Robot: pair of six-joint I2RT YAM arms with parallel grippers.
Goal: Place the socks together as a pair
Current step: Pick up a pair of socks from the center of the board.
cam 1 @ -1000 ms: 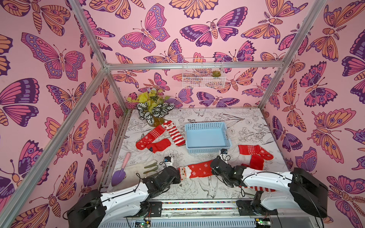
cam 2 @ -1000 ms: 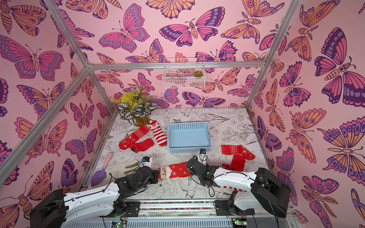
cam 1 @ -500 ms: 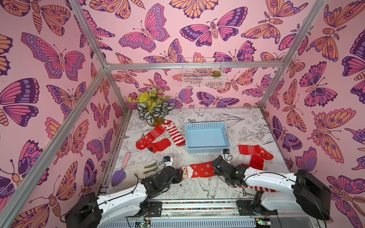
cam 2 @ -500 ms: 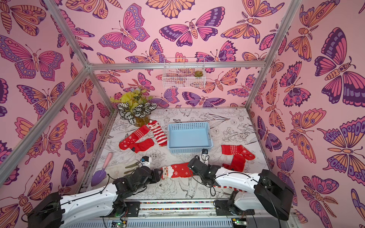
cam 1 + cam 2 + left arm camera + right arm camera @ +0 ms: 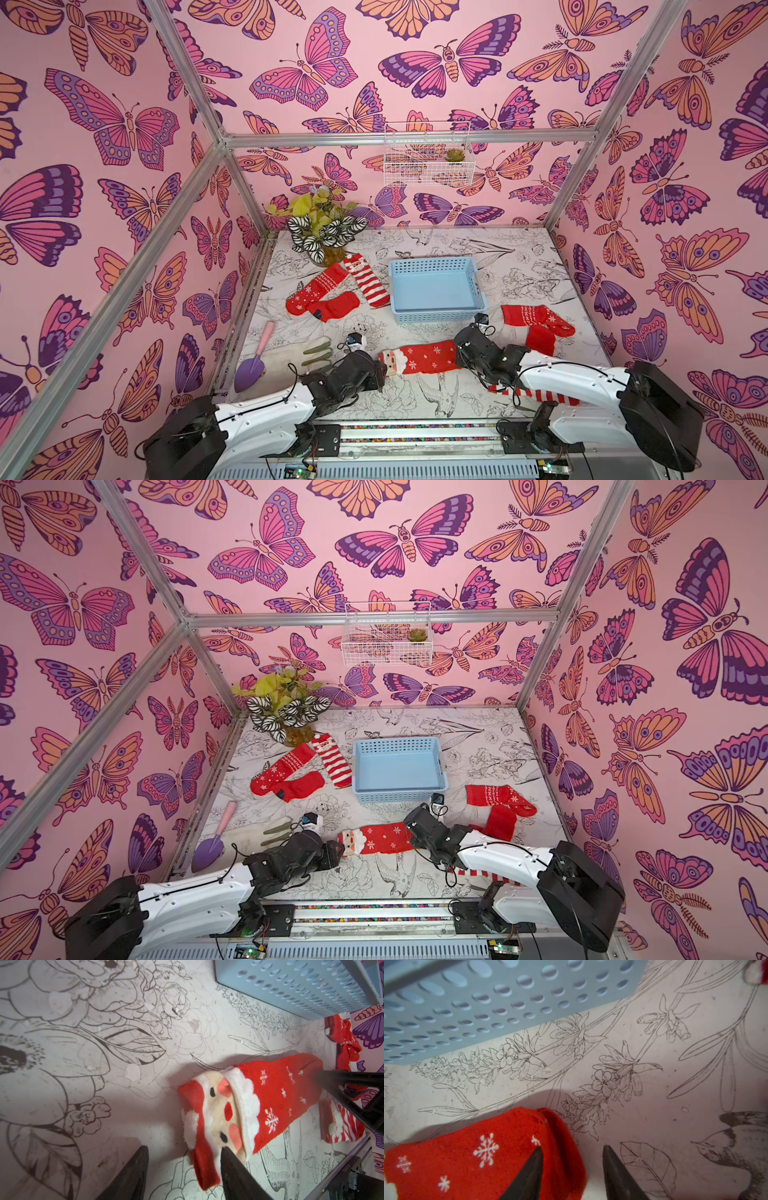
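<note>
Now we have the Santa sock with snowflakes [image 5: 419, 357] lying flat and stretched out on the table [image 5: 415, 397], just in front of the blue basket [image 5: 436, 316]. Our left gripper [image 5: 185, 1148] sits at its cuff end with jaws apart, gripping nothing, one finger overlapping the cuff's edge. Our right gripper [image 5: 573, 1147] is at the toe, likewise open, one finger over the fabric, the other over bare table. An arm at each end suits laying the sock straight, we judge. At the toe we see what looks like a second red layer, so a mate may lie beneath; we cannot be sure. A striped sock [image 5: 540, 395] lies farther in front of the basket, partly under the right arm.
</note>
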